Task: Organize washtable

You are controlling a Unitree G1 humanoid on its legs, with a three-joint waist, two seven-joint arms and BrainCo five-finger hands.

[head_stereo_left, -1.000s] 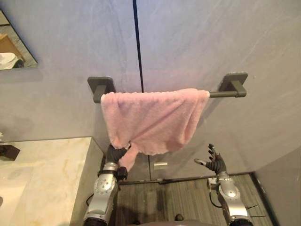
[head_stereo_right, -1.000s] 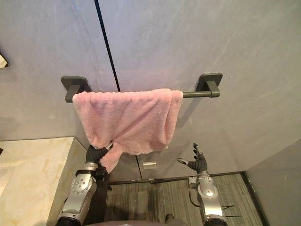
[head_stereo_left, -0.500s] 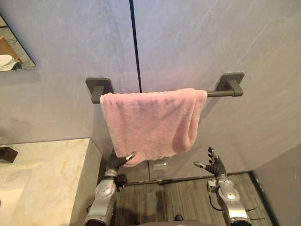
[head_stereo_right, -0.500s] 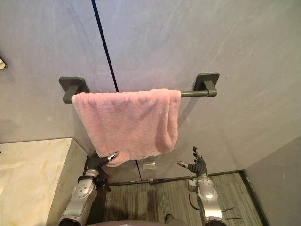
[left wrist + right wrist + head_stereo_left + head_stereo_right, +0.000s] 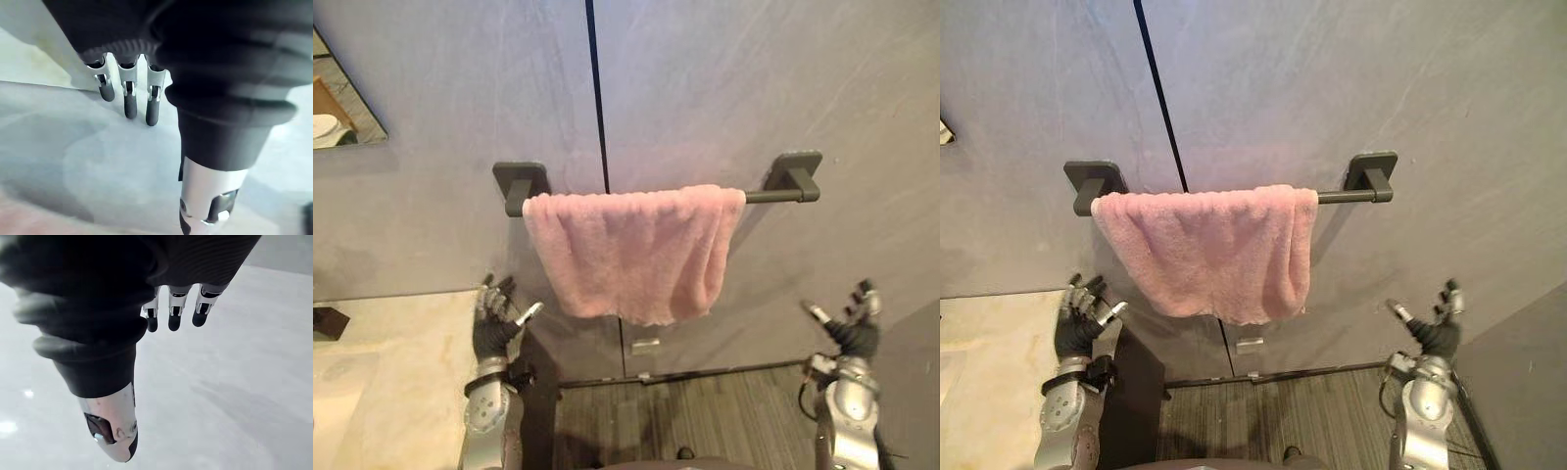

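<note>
Two hands were up and neither touched anything. The left hand (image 5: 494, 323) was raised above the edge of the pale marble worktop (image 5: 401, 382), palm turned toward the wall, and its fingers (image 5: 129, 105) were straight and spread, holding nothing. The right hand (image 5: 850, 328) was raised on the far side, near the corner of the grey wall, and its fingers (image 5: 171, 320) were likewise loose and empty. Between them, well apart from both, hung the pink towel (image 5: 631, 250).

It was draped over the dark towel bar (image 5: 773, 195) and doubled, so that a front and a back layer fell from the rail. The cloth was bunched toward the left bracket, leaving a short stretch of bare rail by the right bracket. Its lower hem ran unevenly, lower in the middle than at the left corner. That looked to me like a towel hung for tidiness rather than squared off. It was off the worktop and would hold on the rail by its own weight.

With both palms open and wide on either side, I judged the hanging step to be done or nearly so. If the hem was to be levelled, either hand would have had to come back in and pinch a lower corner. A hard tug might have dragged the cloth off the rail.
</note>
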